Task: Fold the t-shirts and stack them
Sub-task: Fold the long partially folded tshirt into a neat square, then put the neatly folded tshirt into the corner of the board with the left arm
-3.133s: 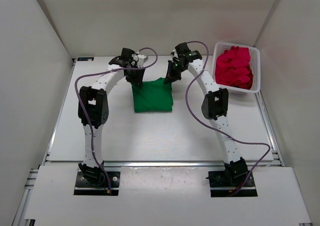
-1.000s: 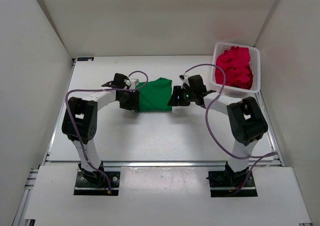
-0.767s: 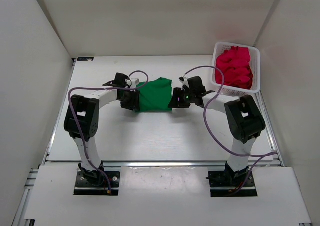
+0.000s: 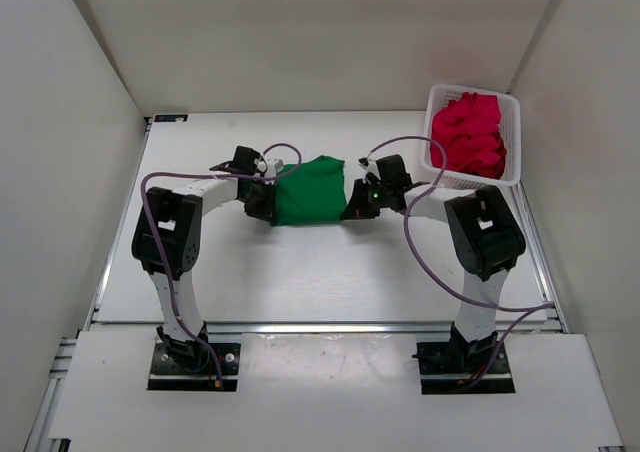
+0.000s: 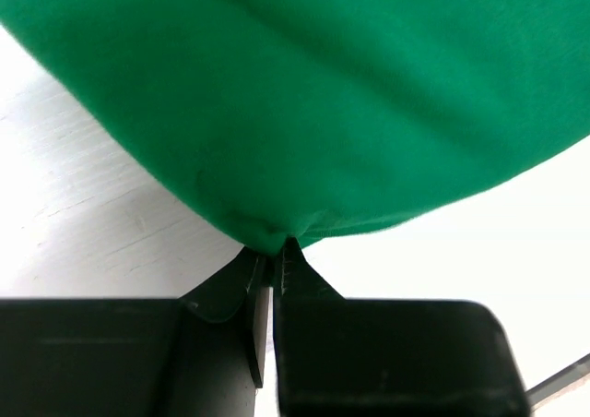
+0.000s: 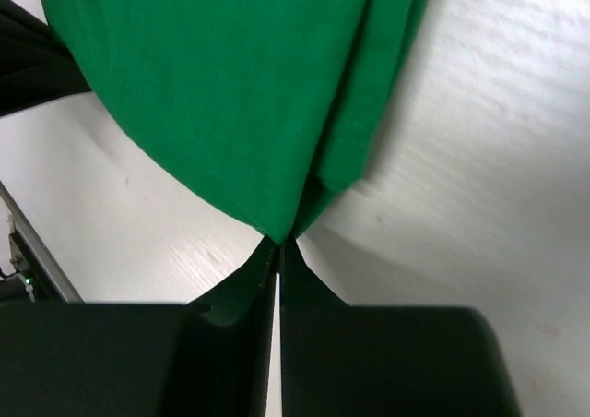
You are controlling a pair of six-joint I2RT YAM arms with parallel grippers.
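White bench (image 4: 320, 272) stretches from the arm bases at the near edge to the work in the middle. There both arms reach low and inward. The left tool (image 4: 266, 202) is clenched on the near-left corner of the green t-shirt (image 4: 310, 190), and the right tool (image 4: 352, 204) is clenched on its near-right corner. The wrist views confirm both grips, each showing fingertips drawn together with a small peak of green cloth pinched between them. On the right side the pinch takes in several folded layers at the hem. A grip on both near corners at once probably means the near edge is to be pulled a little nearer to straighten the shirt, kept level and taut, then let go.

Farther off, at the far right, the white mesh basket (image 4: 517, 142) holds the red t-shirts (image 4: 468, 132) in a crumpled heap, not yet folded.

A second ago both tools stood parted just beside the shirt's sides, and now they have closed on it. Three seconds ago the arms were raised over the shirt's far edge.
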